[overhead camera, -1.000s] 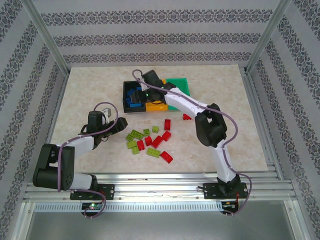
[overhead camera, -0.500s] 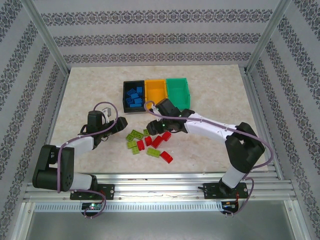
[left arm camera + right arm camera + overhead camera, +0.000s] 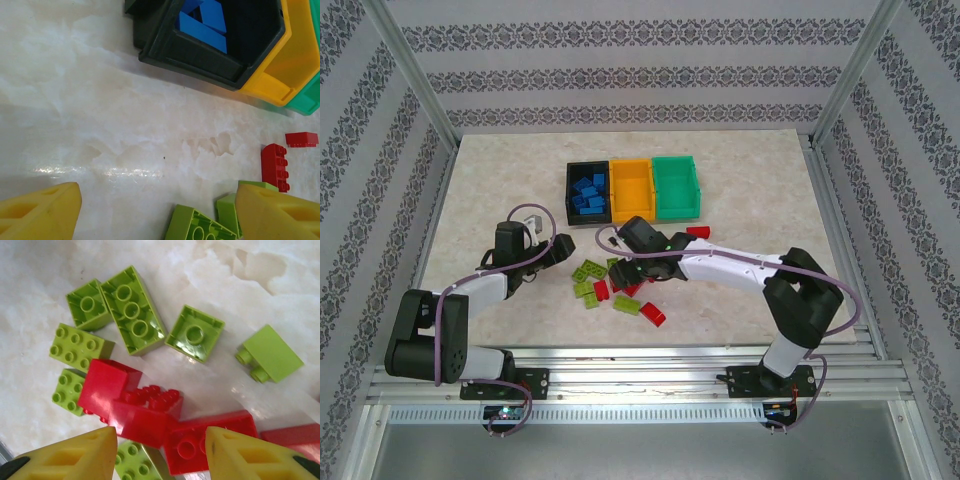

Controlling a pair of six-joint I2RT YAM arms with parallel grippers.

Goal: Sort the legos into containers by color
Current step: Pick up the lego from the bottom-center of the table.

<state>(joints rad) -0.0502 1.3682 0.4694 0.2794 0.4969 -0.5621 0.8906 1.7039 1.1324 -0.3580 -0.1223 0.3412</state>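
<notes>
We see the left tool (image 3: 157,212) wide open and empty over the tabletop (image 3: 100,125), the right tool (image 3: 161,455) partly open above loose red and green legos (image 3: 132,310), gripping none, and blue legos (image 3: 588,192) in the black of the containers (image 3: 677,190)

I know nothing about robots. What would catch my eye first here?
A jumble of red and lime green toy bricks lies in the middle of the table, with the right arm's hand hovering open just above it. Behind it stands a row of three bins, black, orange and green; the black one already holds blue bricks.
</notes>
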